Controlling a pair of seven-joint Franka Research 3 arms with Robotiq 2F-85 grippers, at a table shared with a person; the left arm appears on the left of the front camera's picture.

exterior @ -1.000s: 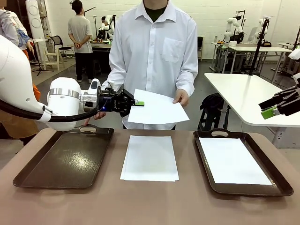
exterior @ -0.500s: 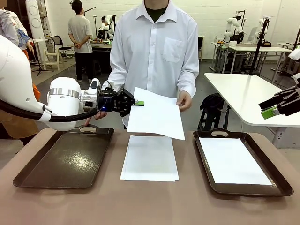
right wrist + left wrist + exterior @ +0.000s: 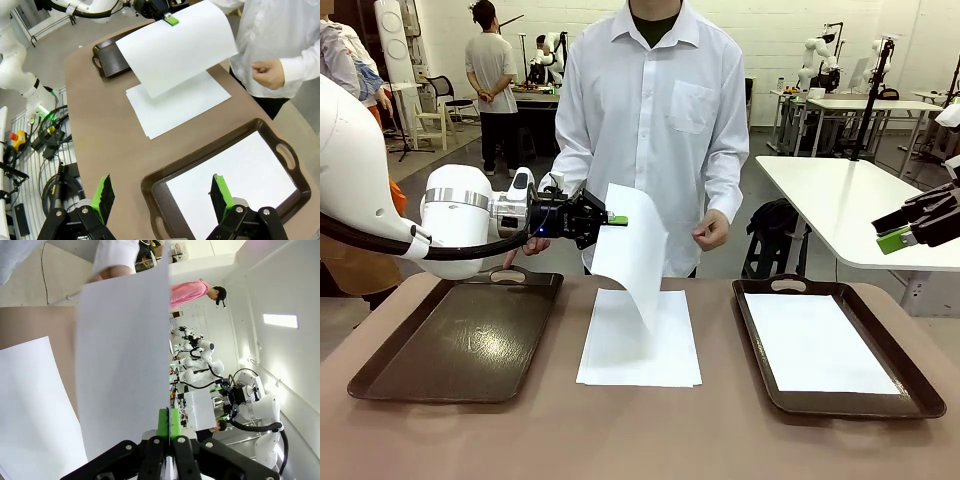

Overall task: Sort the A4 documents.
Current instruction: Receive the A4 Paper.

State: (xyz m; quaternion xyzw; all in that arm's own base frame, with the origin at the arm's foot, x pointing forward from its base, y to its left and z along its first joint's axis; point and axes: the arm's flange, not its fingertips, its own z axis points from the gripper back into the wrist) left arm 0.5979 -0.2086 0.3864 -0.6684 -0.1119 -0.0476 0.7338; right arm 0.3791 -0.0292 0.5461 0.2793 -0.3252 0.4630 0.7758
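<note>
Desk (image 3: 640, 435) carries two trays (image 3: 450, 340), one paper stack (image 3: 620, 360). Left end effector (image 3: 617, 220) clamps a sheet (image 3: 635, 250); right end effector (image 3: 162, 195) open.

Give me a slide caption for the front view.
Left gripper pinches a drooping A4 sheet over the paper stack between left tray and right tray; person's hand off it.

Left arm (image 3: 455, 205): white rounded shell, a silver ring at the wrist joint, a black cable (image 3: 380, 243) looping beneath.
Left claw (image 3: 617, 220): black angular body, 2 fingers with bright green pads, small silver screws near the finger bases.
Right claw (image 3: 892, 240): black, 2 fingers with green pads.
Person's shirt (image 3: 655, 110): white, long-sleeved, buttoned front, 1 chest pocket, dark top showing at the collar.
</note>
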